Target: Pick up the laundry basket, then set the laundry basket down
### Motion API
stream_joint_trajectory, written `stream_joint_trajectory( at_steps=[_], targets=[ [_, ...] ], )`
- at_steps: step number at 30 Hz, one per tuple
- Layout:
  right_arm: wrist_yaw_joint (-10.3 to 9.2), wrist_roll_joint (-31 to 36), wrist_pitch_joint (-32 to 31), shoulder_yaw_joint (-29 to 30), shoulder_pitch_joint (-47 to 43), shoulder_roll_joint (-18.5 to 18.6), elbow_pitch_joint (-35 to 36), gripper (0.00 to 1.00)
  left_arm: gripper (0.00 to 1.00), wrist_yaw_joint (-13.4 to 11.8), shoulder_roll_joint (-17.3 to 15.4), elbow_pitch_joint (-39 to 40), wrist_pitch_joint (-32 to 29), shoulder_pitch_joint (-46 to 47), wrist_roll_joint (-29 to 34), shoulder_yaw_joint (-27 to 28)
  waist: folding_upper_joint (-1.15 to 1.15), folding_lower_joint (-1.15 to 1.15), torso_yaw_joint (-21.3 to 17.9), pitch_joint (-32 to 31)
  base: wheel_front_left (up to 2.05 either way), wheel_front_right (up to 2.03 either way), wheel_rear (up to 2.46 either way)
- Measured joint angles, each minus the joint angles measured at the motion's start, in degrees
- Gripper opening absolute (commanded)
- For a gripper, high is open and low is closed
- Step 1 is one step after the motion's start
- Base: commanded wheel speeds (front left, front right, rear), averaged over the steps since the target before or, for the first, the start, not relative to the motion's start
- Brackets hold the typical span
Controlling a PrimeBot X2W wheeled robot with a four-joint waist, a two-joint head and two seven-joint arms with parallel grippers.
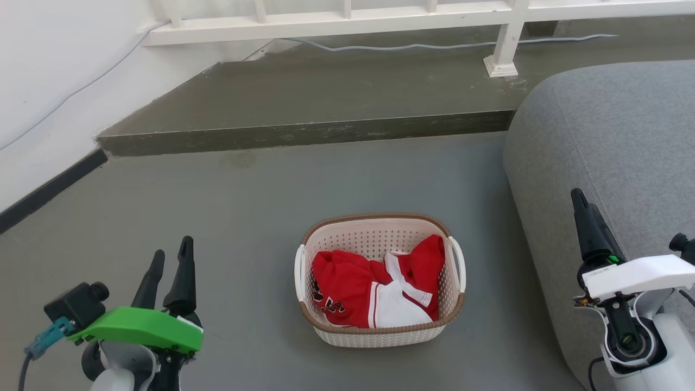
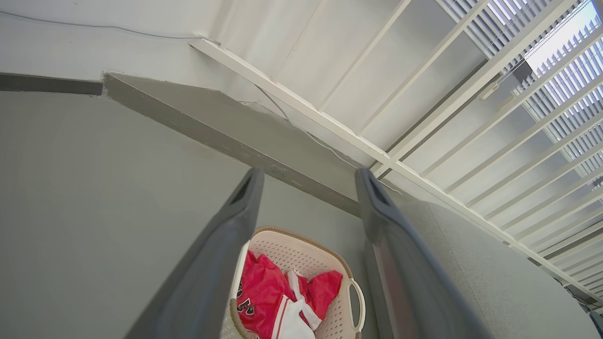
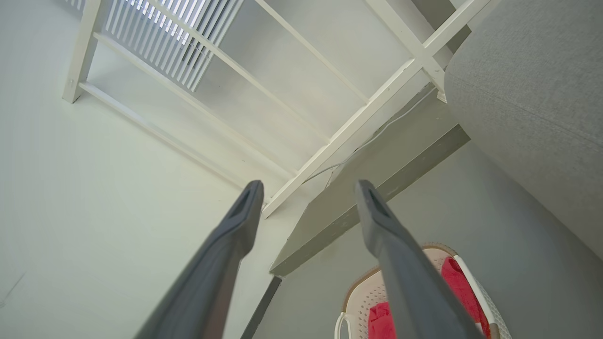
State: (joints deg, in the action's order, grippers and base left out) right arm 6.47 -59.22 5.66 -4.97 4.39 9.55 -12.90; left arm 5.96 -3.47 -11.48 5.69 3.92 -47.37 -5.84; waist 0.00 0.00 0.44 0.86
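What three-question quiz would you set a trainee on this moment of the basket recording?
1. True or false: the left gripper and the right gripper are both open and apart from the laundry basket, which stands on the floor.
2. What lies in the basket? A: red and white clothing. B: blue towels. C: nothing.
3. Fill in: the grey sofa stands on the robot's ____ side of the basket.

Key: 1 true; 2 A; 3 right.
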Motion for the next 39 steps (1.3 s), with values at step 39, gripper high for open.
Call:
stream_joint_trajectory(
  at_steps=[39],
  targets=[
    [-0.08, 26.71, 7.02, -3.83, 1.11, -0.03, 0.98, 1.0, 1.0, -1.2, 0.71, 3.16, 7.06, 1.83, 28.0, -3.75, 0.0, 0.0, -0.19, 0.18, 0.0, 0.0, 0.0]
  ],
)
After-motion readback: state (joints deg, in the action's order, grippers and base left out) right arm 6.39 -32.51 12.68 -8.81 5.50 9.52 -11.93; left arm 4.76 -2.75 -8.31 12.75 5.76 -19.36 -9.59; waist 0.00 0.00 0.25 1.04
